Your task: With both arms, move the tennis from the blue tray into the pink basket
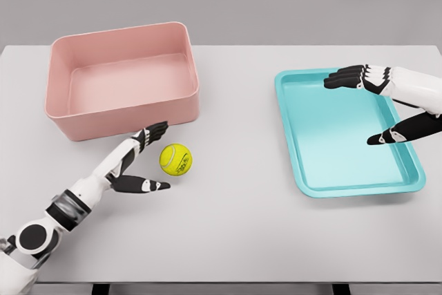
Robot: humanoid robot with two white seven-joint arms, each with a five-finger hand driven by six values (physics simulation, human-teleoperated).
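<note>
The yellow tennis ball (176,159) lies on the grey table, just in front of the pink basket (123,124) and well left of the blue tray (304,164). My left hand (153,158) is open right beside the ball on its left, fingers above and thumb below, not closed around it. My right hand (359,107) hovers open over the tray's right half, holding nothing. Nothing lies in the tray or in the basket.
The table (235,226) is a flat grey surface with its front edge near the bottom of the view. The basket stands at the back left, the tray at the right.
</note>
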